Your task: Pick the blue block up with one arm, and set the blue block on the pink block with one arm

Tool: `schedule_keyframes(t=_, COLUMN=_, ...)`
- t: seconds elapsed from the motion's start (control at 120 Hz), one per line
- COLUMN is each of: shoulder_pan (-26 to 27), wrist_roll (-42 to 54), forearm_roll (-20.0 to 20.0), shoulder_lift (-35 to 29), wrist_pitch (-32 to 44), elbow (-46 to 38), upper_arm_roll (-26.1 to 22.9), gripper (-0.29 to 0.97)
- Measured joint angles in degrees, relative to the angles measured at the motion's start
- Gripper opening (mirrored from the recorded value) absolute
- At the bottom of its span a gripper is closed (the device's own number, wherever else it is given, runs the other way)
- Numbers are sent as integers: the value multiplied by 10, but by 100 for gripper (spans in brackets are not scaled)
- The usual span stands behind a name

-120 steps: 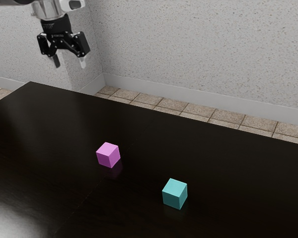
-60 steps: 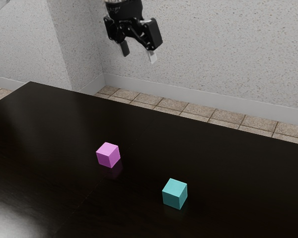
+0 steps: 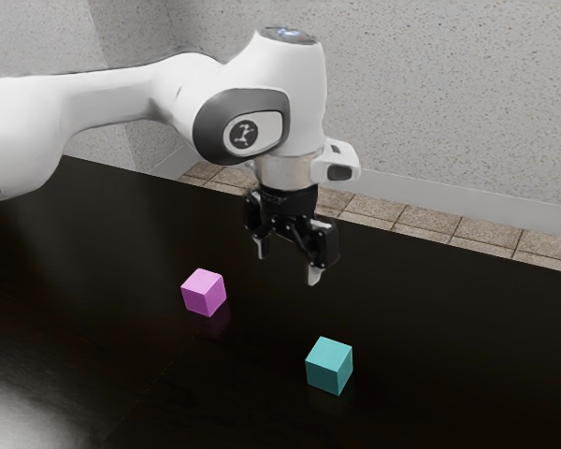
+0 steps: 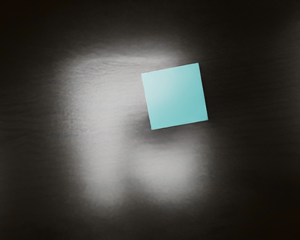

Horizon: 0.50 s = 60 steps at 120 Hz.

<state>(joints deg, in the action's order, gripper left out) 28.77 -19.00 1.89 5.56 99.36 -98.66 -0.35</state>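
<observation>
A white robot arm (image 3: 122, 98) reaches in from the exterior view's left over a dark, glossy table (image 3: 467, 318). Its black gripper (image 3: 286, 264) points down and hangs in the air above the table. Its two fingers are spread apart and hold nothing. The blue block (image 3: 329, 365), a teal-blue cube, sits on the table below the gripper and a little toward the exterior view's right, clear of the fingers. The pink block (image 3: 204, 291) rests on the table toward the exterior view's left of the gripper, farther back than the blue block. The two blocks are well apart, and each lies directly on the table. Behind the table is a strip of tan floor tiles (image 3: 421, 220) and a speckled grey wall (image 3: 449, 84). In the wrist view, the blue block (image 4: 174, 95) shows as a square top face seen from above, turned slightly askew. It lies on the dark table with a pale sheen of reflected light around it.
</observation>
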Motion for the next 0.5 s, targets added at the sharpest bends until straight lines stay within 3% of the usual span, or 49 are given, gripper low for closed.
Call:
schedule_keyframes(t=0.117, shoulder_pan=18, wrist_roll=-7, forearm_roll=-28, shoulder_lift=-1, wrist_pitch=25, elbow=-35, upper_arm_roll=21, gripper=68)
schedule_keyframes(t=0.25, shoulder_pan=18, wrist_roll=-5, forearm_roll=-16, shoulder_lift=9, wrist_pitch=112, elbow=-89, upper_arm_roll=27, gripper=68)
schedule_keyframes(t=0.5, shoulder_pan=34, wrist_roll=13, forearm_roll=-12, shoulder_lift=57, wrist_pitch=224, elbow=-99, upper_arm_roll=28, gripper=68)
